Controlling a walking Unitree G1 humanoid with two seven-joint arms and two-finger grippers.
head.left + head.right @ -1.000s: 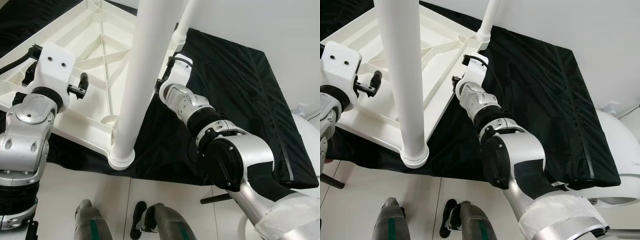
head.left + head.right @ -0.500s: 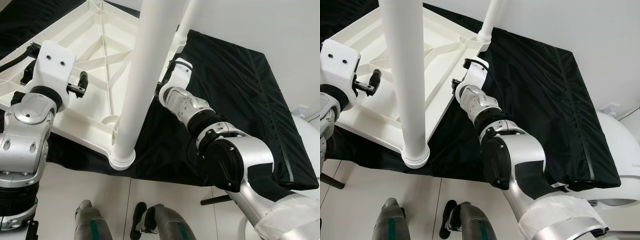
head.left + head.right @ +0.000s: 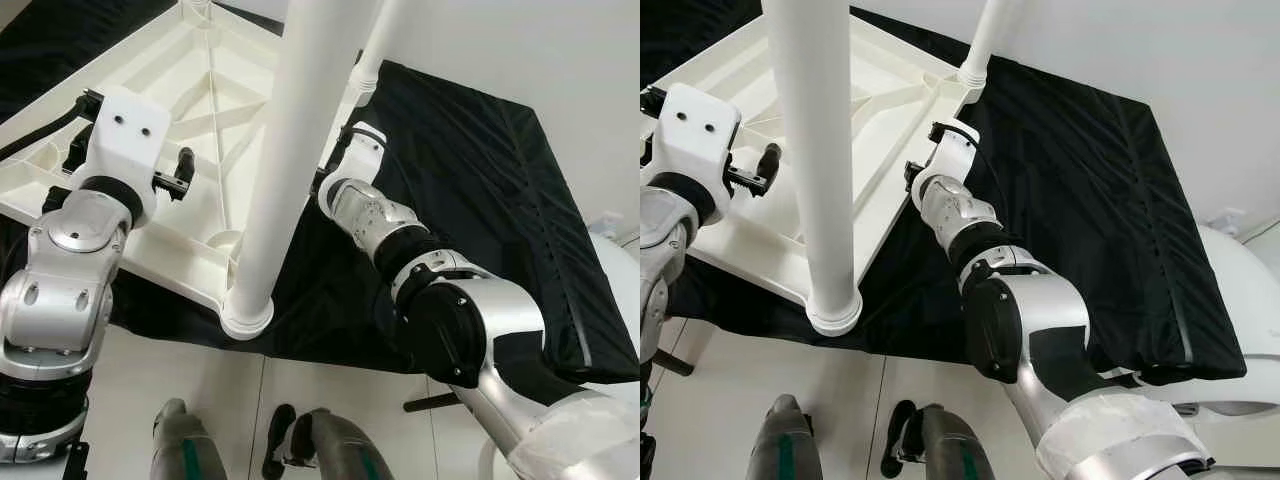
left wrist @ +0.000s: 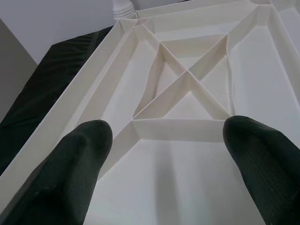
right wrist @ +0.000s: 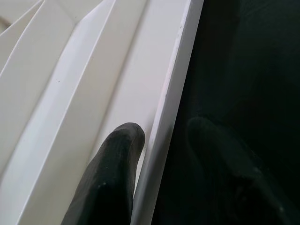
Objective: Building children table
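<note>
The white plastic table (image 3: 200, 95) lies upside down on a black cloth (image 3: 480, 170), ribbed underside up. A thick white leg (image 3: 285, 150) stands in its near corner socket, and a second leg (image 3: 985, 35) rises at the far corner. My left gripper (image 4: 171, 154) hovers open above the ribbed underside (image 4: 187, 79), with one black finger (image 3: 184, 168) seen beside the wrist. My right gripper (image 5: 164, 136) straddles the table's side rim (image 5: 171, 89), one finger (image 5: 117, 159) inside on the white plastic and the other outside over the cloth, still open around the rim.
The black cloth covers a low surface that runs to the right. White floor (image 3: 130, 390) lies in front, with my feet (image 3: 320, 450) near the corner leg. A white rounded object (image 3: 1240, 290) sits at the far right by the wall.
My left arm has shifted a little to the right, further over the table's underside. The right gripper has stayed on the rim. The view has moved slightly.
</note>
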